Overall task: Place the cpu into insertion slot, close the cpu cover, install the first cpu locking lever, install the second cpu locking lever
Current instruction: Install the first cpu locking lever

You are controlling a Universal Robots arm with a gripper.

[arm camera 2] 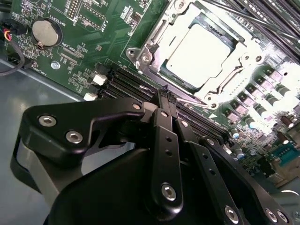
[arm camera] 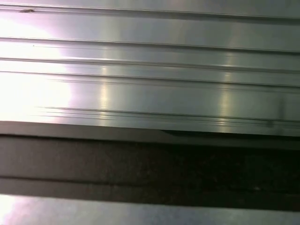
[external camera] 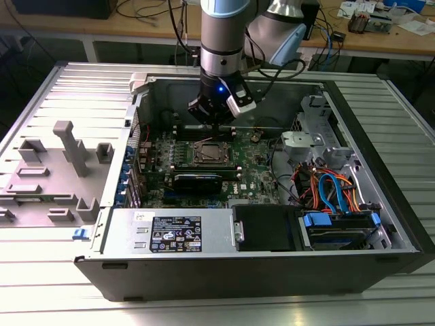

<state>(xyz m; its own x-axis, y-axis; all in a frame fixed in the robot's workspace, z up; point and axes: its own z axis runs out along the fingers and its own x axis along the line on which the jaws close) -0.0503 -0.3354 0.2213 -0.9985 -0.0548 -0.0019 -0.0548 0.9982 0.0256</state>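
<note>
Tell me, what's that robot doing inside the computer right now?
Hand shut, holding nothing, poised beside the insertion slot. Cpu seated, cpu cover down over it. Black memory slots next to the fingertips, nothing blocking.

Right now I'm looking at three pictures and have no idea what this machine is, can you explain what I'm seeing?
It is a robot arm working inside an opened computer case that lies on a ribbed metal table. The exterior view looks at the whole scene from outside. The gripper hangs over the green motherboard. The second wrist view rides on the arm: its black fingers look closed together and hold nothing, just beside the cpu, which sits in the insertion slot with the cpu cover down around it. The first wrist view shows ribbed metal.
</note>
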